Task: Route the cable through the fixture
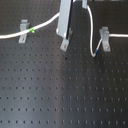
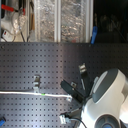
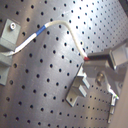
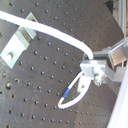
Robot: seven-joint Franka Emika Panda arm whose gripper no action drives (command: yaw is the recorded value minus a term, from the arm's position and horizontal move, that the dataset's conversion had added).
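Observation:
The white cable (image 1: 45, 24) comes in from the first exterior view's left and passes the left fixture (image 1: 22, 32), with its green band (image 1: 32, 31) just beyond. It rises to my gripper (image 1: 64, 27), which is shut on it. Past the gripper the cable loops down, and its blue band (image 1: 94, 51) hangs beside the right fixture (image 1: 104, 39). In the second wrist view the cable (image 4: 50, 32) enters the gripper (image 4: 94, 67) and a short loop with the blue band (image 4: 67, 92) hangs out. A middle fixture (image 1: 64, 44) stands right below the gripper.
Everything sits on a black perforated board (image 1: 60, 90). A white strand (image 1: 119, 35) runs from the right fixture to the first exterior view's right edge. In the second exterior view the white robot body (image 2: 107, 97) fills the lower right and shelves (image 2: 60, 20) stand behind the board.

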